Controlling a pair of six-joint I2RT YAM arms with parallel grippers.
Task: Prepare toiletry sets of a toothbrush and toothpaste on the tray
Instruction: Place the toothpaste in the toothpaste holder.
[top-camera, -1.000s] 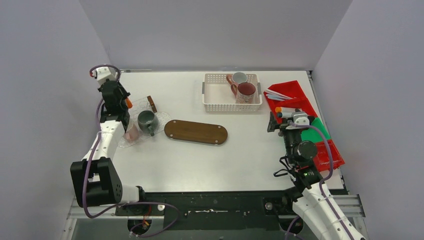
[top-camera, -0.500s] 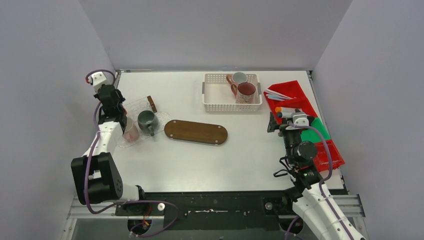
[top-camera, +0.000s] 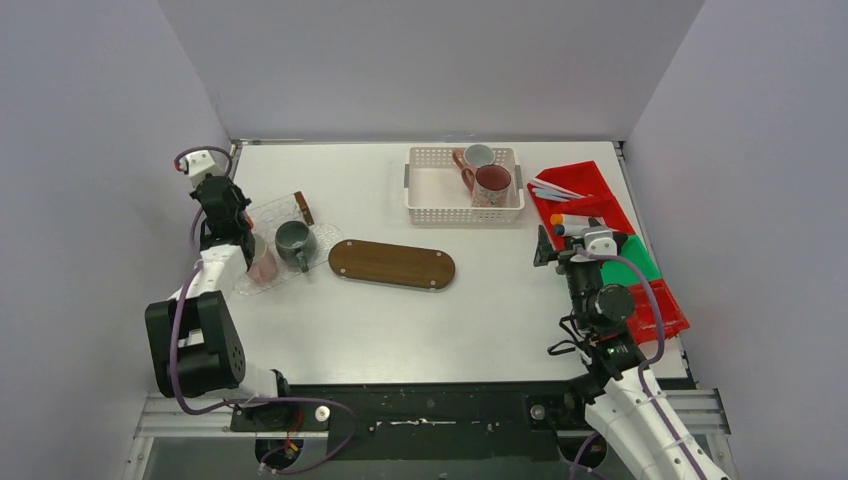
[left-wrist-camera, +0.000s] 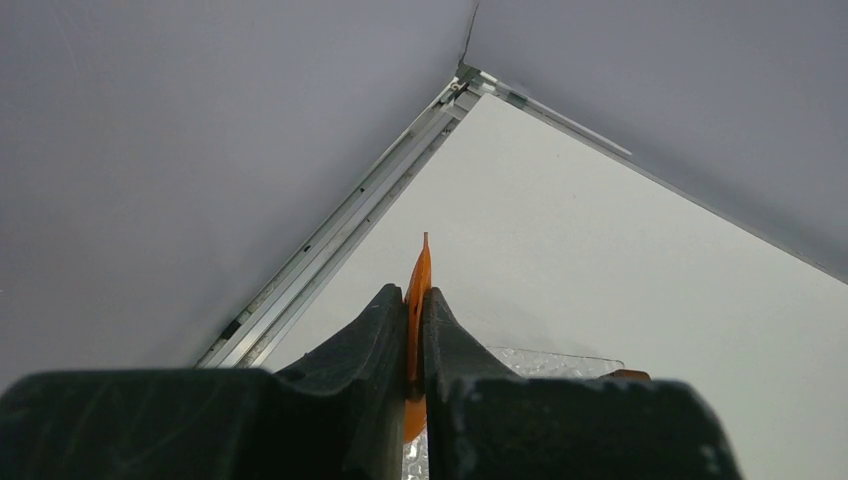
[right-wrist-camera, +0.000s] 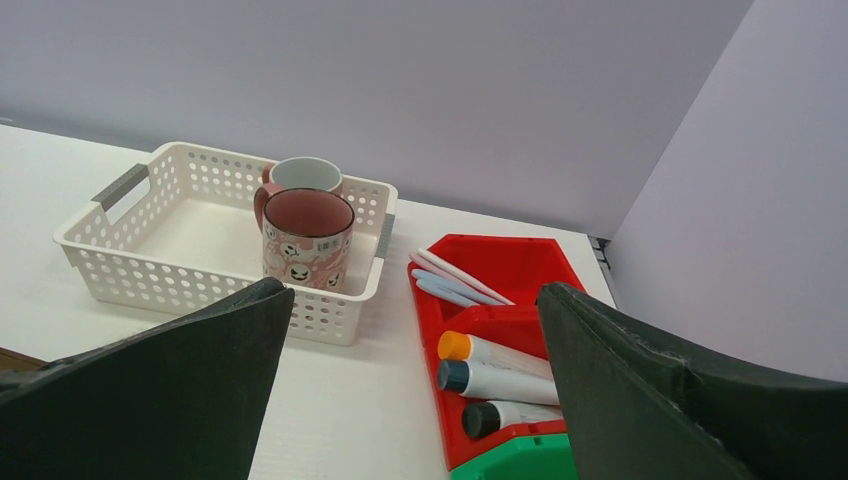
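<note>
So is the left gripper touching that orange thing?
Touching. The left wrist view shows the left gripper pinched shut on the orange thing, no gap.

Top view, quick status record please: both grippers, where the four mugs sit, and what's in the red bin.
left gripper: shut on a thin orange thing, at the clear tray
right gripper: open, empty, facing basket and bin
clear tray: dark green mug, pinkish mug partly behind the left arm
white basket: maroon mug, white mug
red bin: toothbrushes, three tubes visible
wooden board: nothing on it
</note>
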